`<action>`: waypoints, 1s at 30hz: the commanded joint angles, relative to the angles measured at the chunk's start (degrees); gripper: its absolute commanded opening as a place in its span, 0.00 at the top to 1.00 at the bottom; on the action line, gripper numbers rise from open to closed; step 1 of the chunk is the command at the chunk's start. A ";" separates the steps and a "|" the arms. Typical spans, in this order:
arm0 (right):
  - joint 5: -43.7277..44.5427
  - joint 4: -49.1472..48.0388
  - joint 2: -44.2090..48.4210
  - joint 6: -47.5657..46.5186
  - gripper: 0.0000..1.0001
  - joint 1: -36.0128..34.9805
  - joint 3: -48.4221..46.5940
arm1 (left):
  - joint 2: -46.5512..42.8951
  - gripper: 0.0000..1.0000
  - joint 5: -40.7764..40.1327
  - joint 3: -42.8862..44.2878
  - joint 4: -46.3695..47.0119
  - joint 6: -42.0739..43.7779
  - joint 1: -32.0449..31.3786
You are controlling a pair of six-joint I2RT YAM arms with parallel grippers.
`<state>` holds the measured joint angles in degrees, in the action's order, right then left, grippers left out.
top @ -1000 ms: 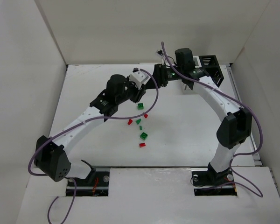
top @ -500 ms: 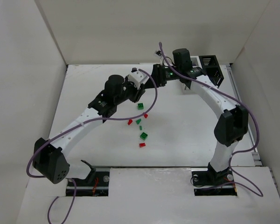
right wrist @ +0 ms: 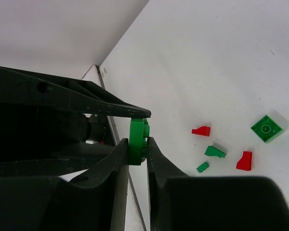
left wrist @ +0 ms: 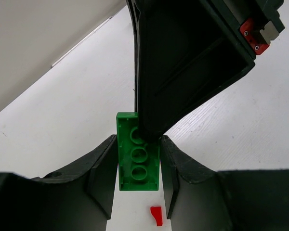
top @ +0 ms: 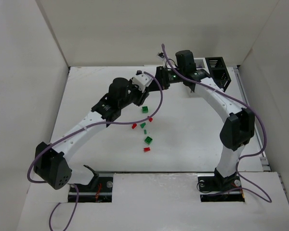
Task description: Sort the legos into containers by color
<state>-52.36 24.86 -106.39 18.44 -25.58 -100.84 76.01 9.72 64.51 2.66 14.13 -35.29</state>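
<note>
A matt white table [top: 197,130] fills the lower part of the top view. Plain white walls [top: 149,29] close it in at the back and on both sides.

The two arms meet near the upper centre of that view, over the far part of the table. The left end effector [left wrist: 138,144] is clamped on a green brick [left wrist: 137,163], one finger pressed against each long side. In the left wrist view the brick's long axis runs up and down the frame, in line with the fingers. Its hollow underside, with three round tubes, faces the camera. Its upper end is covered by a black finger of the other arm.

The right end effector [right wrist: 136,143] is closed on that same brick. From the right wrist the brick shows edge-on, as a thin upright strip at centre left.

Loose legos [top: 145,129], red and green, lie scattered at the middle of the table, well apart from the containers. The black container [top: 220,67] sits at the upper right. The white container [top: 201,61] is touching its left side and is mostly hidden by the right arm.
</note>
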 commanded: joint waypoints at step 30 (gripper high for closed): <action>48.28 2.11 11.55 -7.96 1.00 29.36 4.69 | -9.57 0.00 -1.54 -12.83 0.87 -32.31 10.14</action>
<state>-23.57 23.44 -98.02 15.40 4.78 -91.94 65.45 8.12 51.96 5.10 -10.26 -26.96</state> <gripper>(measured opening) 0.218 0.997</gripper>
